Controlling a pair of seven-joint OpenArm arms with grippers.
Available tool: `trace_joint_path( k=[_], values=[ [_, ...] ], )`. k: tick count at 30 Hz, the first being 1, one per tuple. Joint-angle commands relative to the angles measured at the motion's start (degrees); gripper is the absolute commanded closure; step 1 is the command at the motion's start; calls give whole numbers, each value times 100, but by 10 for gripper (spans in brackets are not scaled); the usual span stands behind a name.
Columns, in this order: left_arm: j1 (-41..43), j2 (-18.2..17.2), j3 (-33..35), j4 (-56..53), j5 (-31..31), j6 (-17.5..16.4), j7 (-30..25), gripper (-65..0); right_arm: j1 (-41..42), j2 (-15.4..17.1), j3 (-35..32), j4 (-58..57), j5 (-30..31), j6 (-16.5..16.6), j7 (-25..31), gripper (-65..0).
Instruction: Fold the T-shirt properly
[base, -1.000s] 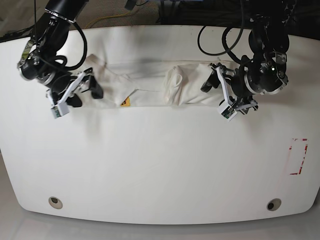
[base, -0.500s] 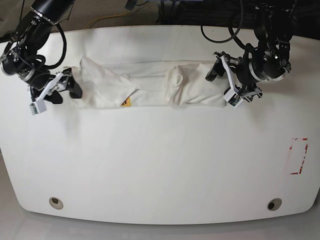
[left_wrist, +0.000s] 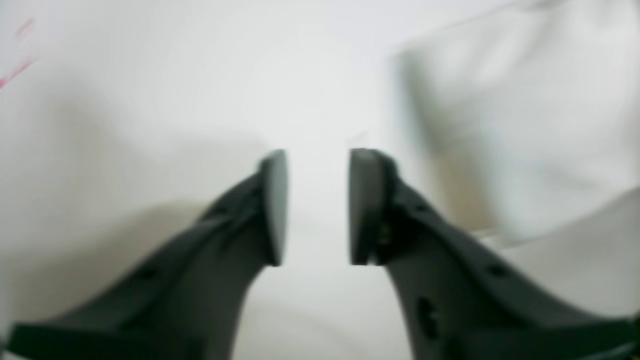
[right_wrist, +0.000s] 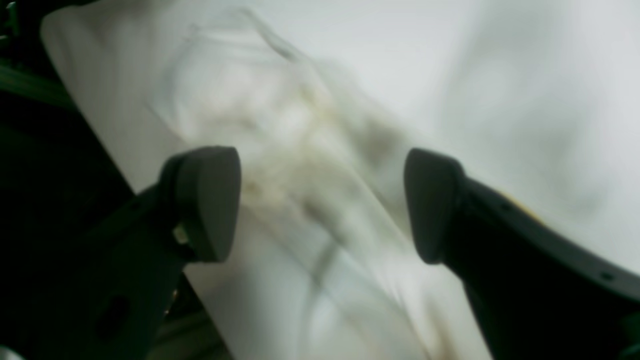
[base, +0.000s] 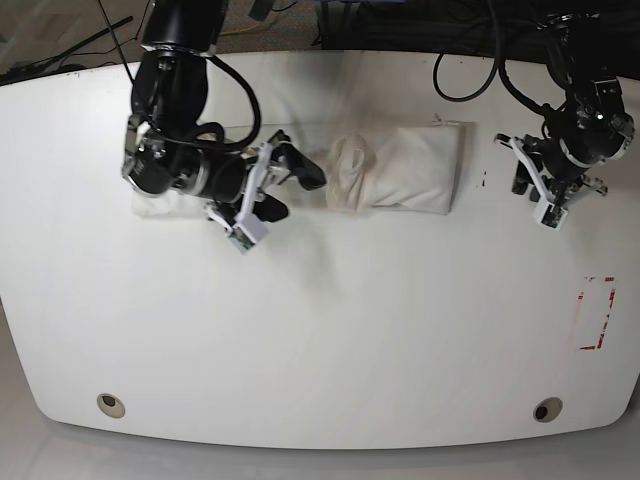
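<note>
My base view shows the whole layout: one T-shirt (base: 400, 167) bunched in a long white strip along the far part of the tabletop (base: 320, 330), one red-outlined rectangle (base: 598, 313) marked near my left-side edge, and two round holes (base: 111, 404) near the front edge. My right wrist view alone shows my right gripper (right_wrist: 322, 205) with jaws spread wide over crumpled shirt fabric, holding nothing. My left wrist view alone shows my left gripper (left_wrist: 317, 207) with jaws narrowly parted, a bare gap between the pads (left_wrist: 275, 205), nothing held, shirt edge just beside them; blurry. In base, the left gripper (base: 545, 195) sits apart from the shirt's end, while the right gripper (base: 275, 190) is over the shirt. Two arms, two grippers.
</note>
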Motion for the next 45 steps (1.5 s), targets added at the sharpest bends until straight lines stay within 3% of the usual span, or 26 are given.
trace_joint_path(
  k=[1,7,14,22,29,37,42,45],
  values=[
    [-48,-62,-183,86,52,-8,-92,-133,340,-296,-174,0,-153,6,130,-488],
    [66,-79,-332,86,61,-8,-92,-132,718,-613,-1053,-448,-513,6,183,-488],
    [330,-88,-341,113,52,-8,-92,-131,1017,-613,-2126,-1301,-873,6,684,-488],
    [392,-79,-341,113,52,-8,-92,-131,832,144,-2565,-1451,-1278,6,1080,-488],
    [374,-79,-315,104,35,-8,-92,-131,384,856,-2266,-457,-1269,6,1098,-488],
    [137,-79,-7,130,17,-114,-92,-132,252,1374,-2126,-185,-1278,6,1098,-488],
    [-215,17,310,130,17,-501,-92,-132,-20,1462,-1079,352,-1023,6,1098,-488],
    [-487,457,415,130,26,-562,-83,-132,-91,1471,-42,387,-557,6,1010,-488]
  ],
)
